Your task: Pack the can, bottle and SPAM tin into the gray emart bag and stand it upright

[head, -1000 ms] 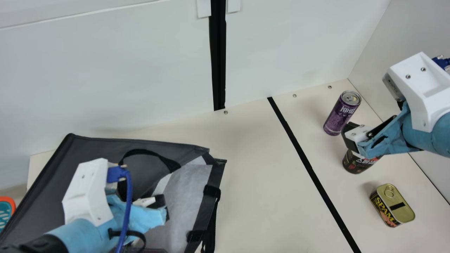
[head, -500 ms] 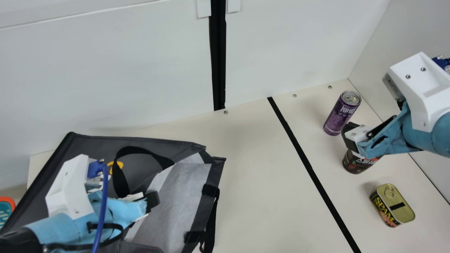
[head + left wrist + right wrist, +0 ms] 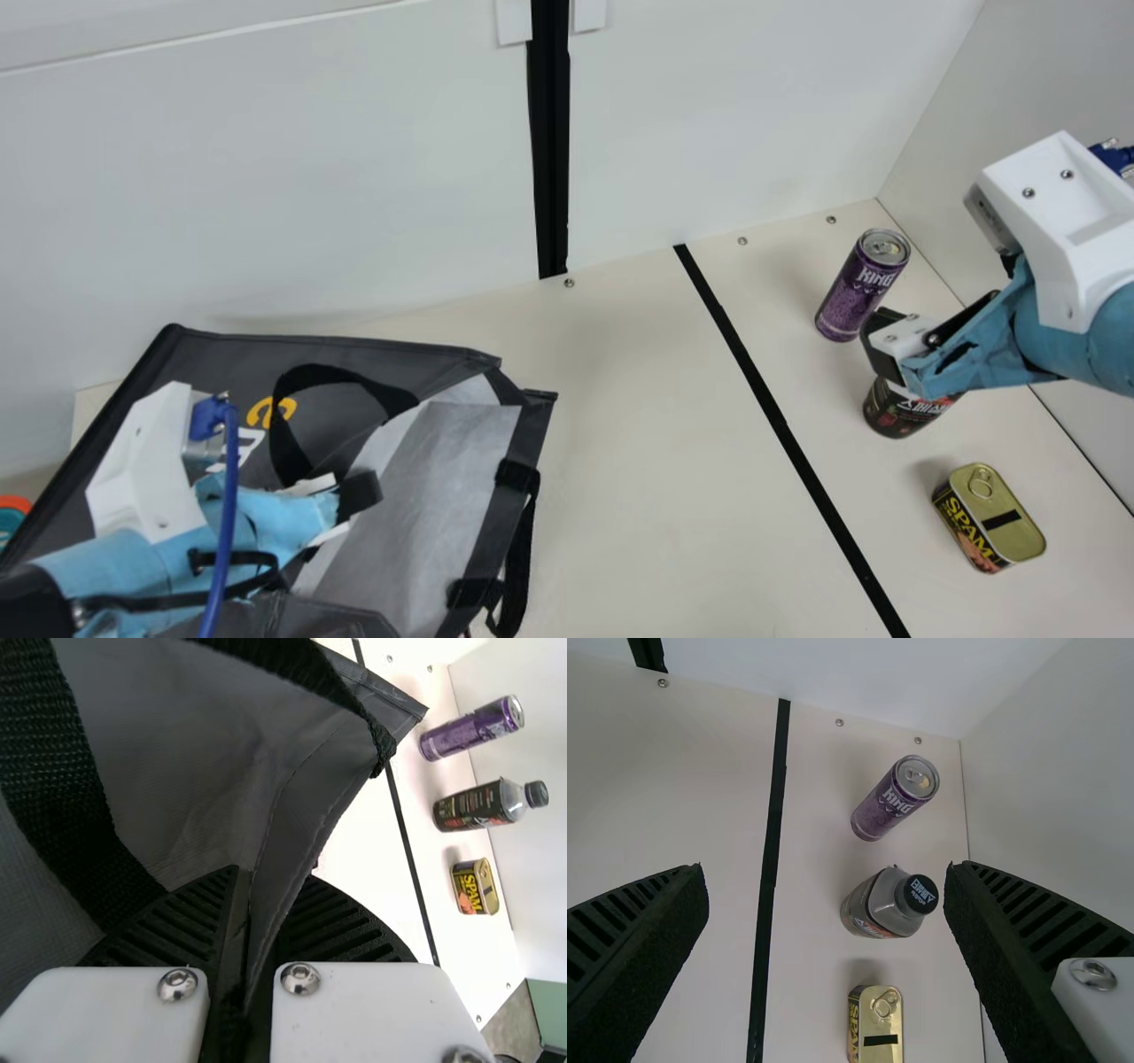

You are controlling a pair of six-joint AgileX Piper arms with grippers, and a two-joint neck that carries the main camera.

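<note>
The gray bag [image 3: 425, 496] lies at the left of the main view, its pale lining showing at the mouth. My left gripper [image 3: 359, 496] is at that mouth; in the left wrist view my left gripper [image 3: 239, 939] is shut on the bag's edge [image 3: 297, 824], which runs between its fingers. Upright at the right stand the purple can [image 3: 861, 285], the dark bottle [image 3: 897, 413], partly behind my right gripper [image 3: 881, 347], and the SPAM tin [image 3: 988, 518]. In the right wrist view my right gripper [image 3: 824, 904] is wide open above the bottle [image 3: 890, 904], touching nothing.
A black tape line [image 3: 780, 416] crosses the table [image 3: 638, 461] between the bag and the three items. White walls [image 3: 266, 177] rise behind the table and at its right. An orange and teal object [image 3: 11, 514] shows at the far left edge.
My left gripper has moved left in the main view, drawing the bag's edge a little with it, and the bag's lettering has come into sight. The right arm and the three items have stayed put.
</note>
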